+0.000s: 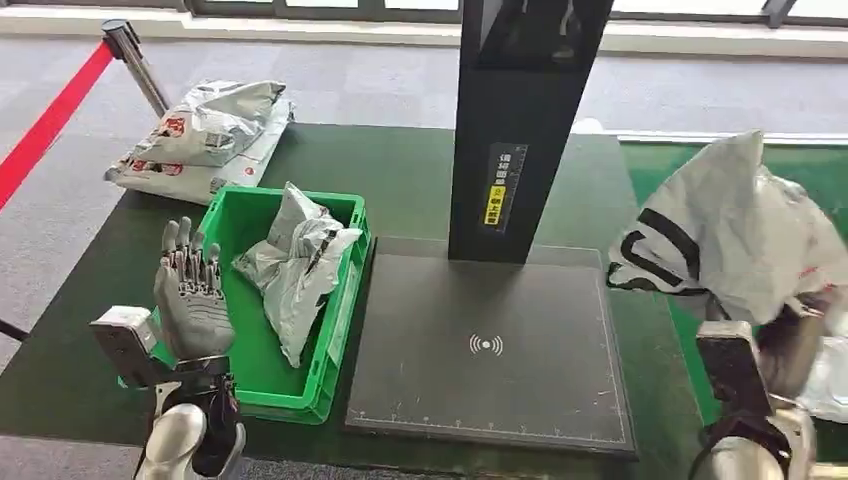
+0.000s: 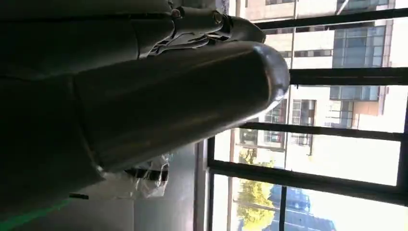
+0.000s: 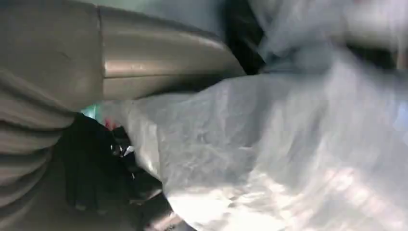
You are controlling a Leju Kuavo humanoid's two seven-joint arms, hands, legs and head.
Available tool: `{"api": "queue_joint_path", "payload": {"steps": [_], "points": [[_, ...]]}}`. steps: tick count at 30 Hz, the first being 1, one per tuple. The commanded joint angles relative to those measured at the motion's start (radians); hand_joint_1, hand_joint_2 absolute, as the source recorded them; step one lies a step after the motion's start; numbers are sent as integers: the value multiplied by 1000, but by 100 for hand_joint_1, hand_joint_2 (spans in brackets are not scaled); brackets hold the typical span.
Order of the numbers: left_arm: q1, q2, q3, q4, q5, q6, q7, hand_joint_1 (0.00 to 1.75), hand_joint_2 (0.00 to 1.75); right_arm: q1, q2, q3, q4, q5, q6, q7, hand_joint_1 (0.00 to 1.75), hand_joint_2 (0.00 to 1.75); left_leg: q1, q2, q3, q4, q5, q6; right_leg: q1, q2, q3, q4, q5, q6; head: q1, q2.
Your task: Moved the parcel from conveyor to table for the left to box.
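- While raised, right hand: fingers clamped on white parcel.
- Left hand: fingers apart, empty, beside green bin.

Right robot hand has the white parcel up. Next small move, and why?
Probably swing the right robot hand leftward and lower the white parcel onto the dark scan pad: the parcel hangs lifted over the green conveyor, and the left robot hand waits open by the green bin.
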Motion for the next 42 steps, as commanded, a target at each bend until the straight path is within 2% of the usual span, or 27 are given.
{"api": "queue_joint_path", "payload": {"steps": [1,2,3,5,11,20,22,23,24,30,32,42], "points": [[-87,-45,-50,115,-1,-1,12,0,0,-157,137,289,307,-132,33,-9,0,175,1,4,5,-2,3,-1,0,6,-1,-2,3,-1,-1,0],[-82,-49,-45,105,-8,-7,18,0,0,-137,129,281,274,-140,57,7,0,175,0,1,10,-3,4,-1,0,3,-1,-2,3,-2,0,0],[-82,-48,-43,104,-9,-8,19,0,0,-126,125,277,266,-139,58,7,0,175,0,-6,6,-1,7,0,0,-4,-1,0,2,-1,0,0],[-79,-47,-36,101,-15,-12,23,0,0,-106,127,268,242,-130,80,17,0,175,1,-12,6,0,8,-1,1,-9,0,0,2,-1,0,0],[-86,-48,-17,97,-19,-18,21,0,0,-115,135,267,233,-140,124,5,0,175,0,-10,5,-1,7,-2,0,-5,-1,0,2,-1,0,0],[-84,-53,-13,93,-27,-24,22,0,0,-100,137,266,183,-154,137,-13,0,175,0,-11,4,0,7,-1,0,-7,-2,1,1,-1,0,0],[-74,-51,-16,92,-34,-25,22,0,0,-80,138,250,138,-224,168,-13,0,175,0,-11,4,0,6,-1,0,-7,-2,1,1,-1,0,0],[-72,-51,-16,92,-35,-25,22,0,0,-78,135,249,134,-226,170,-12,0,0,0,-12,4,-1,7,-1,-1,-7,-1,0,1,-1,0,0],[-58,-45,-19,90,-51,-18,25,0,0,-57,111,254,117,-247,196,31,0,0,0,-11,4,0,6,-1,-1,-8,-2,1,1,-1,0,0],[-53,-44,-18,87,-51,-18,25,0,0,-50,107,253,111,-246,196,32,0,0,0,-12,5,-1,6,-1,0,-7,0,-1,1,0,0,0],[-45,-42,-17,76,-62,-10,31,0,0,-50,84,279,106,-152,163,94,0,0,0,-11,4,0,6,-1,-1,-7,-2,0,1,0,0,0],[-45,-42,-17,76,-62,-10,31,0,0,-50,84,279,106,-152,163,94,0,0,0,-11,4,-1,6,-1,0,-7,-1,0,1,-1,0,0]]}}
